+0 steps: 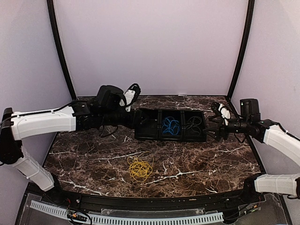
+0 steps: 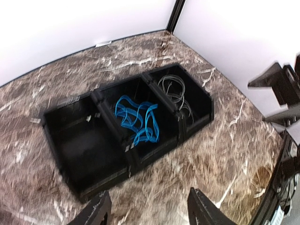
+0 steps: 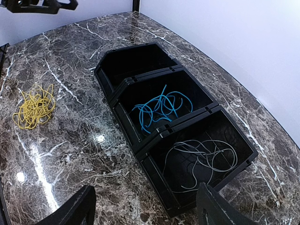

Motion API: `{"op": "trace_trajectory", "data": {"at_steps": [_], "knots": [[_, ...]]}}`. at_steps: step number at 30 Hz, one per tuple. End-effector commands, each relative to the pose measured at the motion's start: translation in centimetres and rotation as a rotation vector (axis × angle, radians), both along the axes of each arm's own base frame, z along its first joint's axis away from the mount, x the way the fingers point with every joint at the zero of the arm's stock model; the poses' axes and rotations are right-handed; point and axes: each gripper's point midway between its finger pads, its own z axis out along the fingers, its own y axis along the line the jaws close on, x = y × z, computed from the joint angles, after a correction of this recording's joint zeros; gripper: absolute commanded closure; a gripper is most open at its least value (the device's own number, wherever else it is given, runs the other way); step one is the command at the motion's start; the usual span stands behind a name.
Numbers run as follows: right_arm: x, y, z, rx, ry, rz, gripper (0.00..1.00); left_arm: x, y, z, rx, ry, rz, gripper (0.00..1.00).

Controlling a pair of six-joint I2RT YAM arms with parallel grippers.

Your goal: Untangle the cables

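A yellow cable coil [image 1: 140, 168] lies loose on the marble table in front of the bins; it also shows in the right wrist view [image 3: 35, 107]. A blue cable [image 1: 171, 125] lies in the middle bin [image 2: 136, 121] [image 3: 160, 107]. A dark grey cable [image 1: 194, 124] lies in the right bin [image 2: 175, 90] [image 3: 202, 157]. The left bin [image 1: 147, 124] holds nothing. My left gripper [image 1: 133, 90] is open and empty, raised near the bins' left end [image 2: 147, 211]. My right gripper [image 1: 218, 110] is open and empty, raised by the bins' right end [image 3: 145, 211].
The three black bins [image 1: 171, 137] stand joined in a row at the table's middle back. White walls with black corner posts [image 1: 60, 51] close in the back and sides. A curved black rail [image 1: 140, 202] runs along the near edge.
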Motion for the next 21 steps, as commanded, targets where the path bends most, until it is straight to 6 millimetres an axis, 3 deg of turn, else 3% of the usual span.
{"op": "trace_trajectory", "data": {"at_steps": [1, 2, 3, 4, 5, 6, 7, 8, 9, 10, 12, 17, 21], "knots": [[0.3, 0.1, -0.1, 0.002, -0.012, 0.014, 0.24, -3.4, 3.6, -3.5, 0.024, 0.076, 0.005, 0.42], [0.4, 0.2, -0.2, -0.001, -0.01, 0.018, 0.25, -3.9, 4.3, -2.9, -0.001, 0.074, 0.013, 0.42], [0.4, 0.3, -0.1, -0.001, -0.007, 0.028, 0.26, -4.6, 5.2, -4.6, 0.02, 0.099, 0.016, 0.43], [0.3, 0.6, -0.1, 0.0, 0.003, 0.047, 0.29, -5.1, 5.7, -3.9, -0.009, 0.089, 0.02, 0.43], [0.1, 1.0, 0.0, 0.002, 0.019, 0.071, 0.31, -5.7, 6.4, -5.3, 0.007, 0.106, 0.018, 0.44], [-0.1, 1.5, -0.2, 0.0, 0.044, 0.099, 0.33, -6.2, 6.6, -4.5, -0.026, 0.093, 0.006, 0.45], [-0.4, 2.1, -0.4, -0.006, 0.067, 0.128, 0.36, -6.8, 7.1, -5.6, -0.017, 0.105, -0.001, 0.46], [-0.7, 2.8, -0.8, -0.014, 0.089, 0.157, 0.37, -7.5, 6.7, -4.9, -0.059, 0.097, -0.043, 0.47], [-1.0, 3.5, -1.1, -0.026, 0.107, 0.183, 0.38, -8.2, 7.0, -6.1, -0.051, 0.116, -0.061, 0.48], [-1.4, 4.2, -1.6, -0.044, 0.117, 0.21, 0.39, -8.8, 6.4, -5.7, -0.082, 0.115, -0.105, 0.48], [-1.7, 5.4, -2.7, -0.086, 0.123, 0.242, 0.39, -9.6, 6.0, -6.9, -0.08, 0.146, -0.153, 0.48], [-2.6, 7.1, -5.2, -0.142, 0.181, 0.3, 0.41, -9.1, 4.6, -10.0, 0.028, 0.194, -0.196, 0.48], [-3.2, 7.0, -6.0, -0.159, 0.204, 0.31, 0.41, -8.4, 4.0, -12.0, 0.112, 0.208, -0.213, 0.51]]}}
